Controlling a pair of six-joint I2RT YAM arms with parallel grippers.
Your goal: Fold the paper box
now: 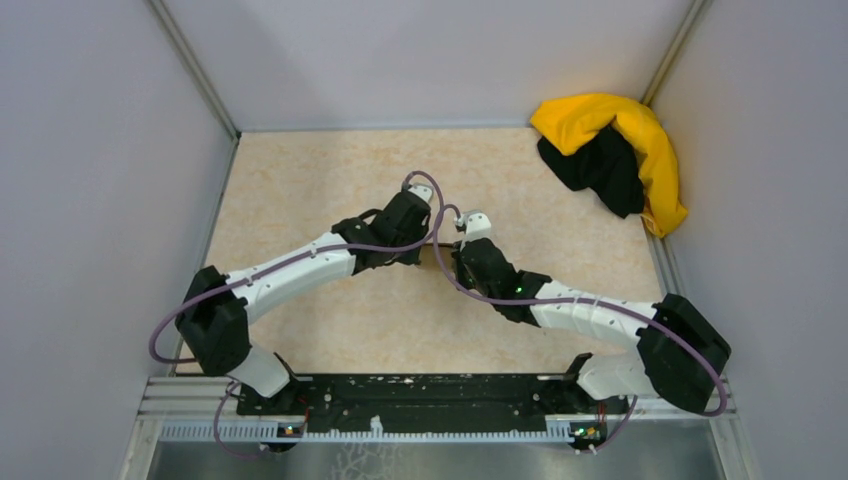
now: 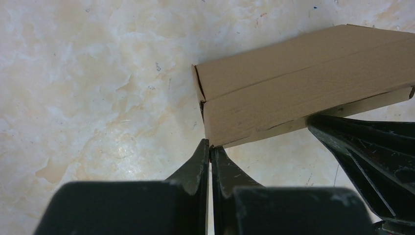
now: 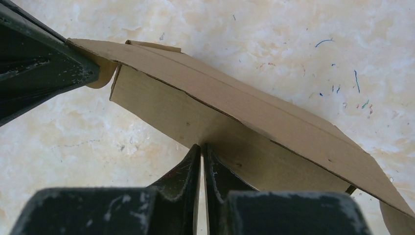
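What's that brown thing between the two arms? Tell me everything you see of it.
The paper box is plain brown cardboard, folded into a shallow rectangle. Its lid sits slightly ajar, with a small tab poking out. It is held above the beige table, with the left gripper and right gripper, both shut, touching its sides.

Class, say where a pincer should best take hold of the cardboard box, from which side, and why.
Probably the box's long lid edge, coming in low from that side: the lid seems to jut past the wall, thin enough to pinch.
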